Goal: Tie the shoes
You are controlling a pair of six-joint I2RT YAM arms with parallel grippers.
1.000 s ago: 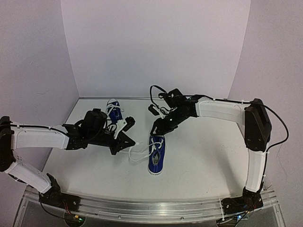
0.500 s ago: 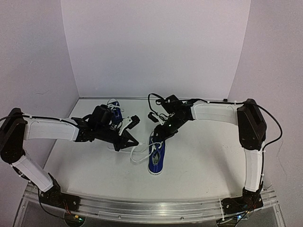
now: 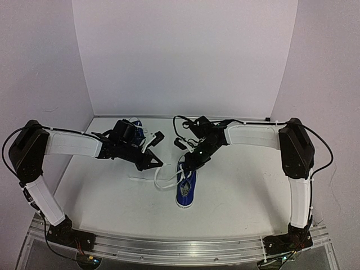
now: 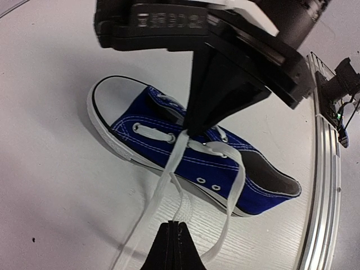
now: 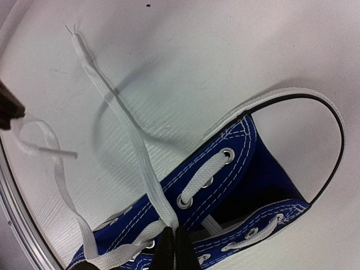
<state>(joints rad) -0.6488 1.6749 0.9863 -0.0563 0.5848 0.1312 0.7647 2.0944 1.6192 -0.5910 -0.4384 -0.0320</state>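
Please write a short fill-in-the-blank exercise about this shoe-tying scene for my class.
1. The near shoe has ___ canvas and a white toe cap.
2. The left gripper and the right gripper each pinch a strand of its white lace, so both sets of jaws are ___.
3. The other shoe lies farther back, partly behind the ___ gripper.

Missing words: blue; shut; left.
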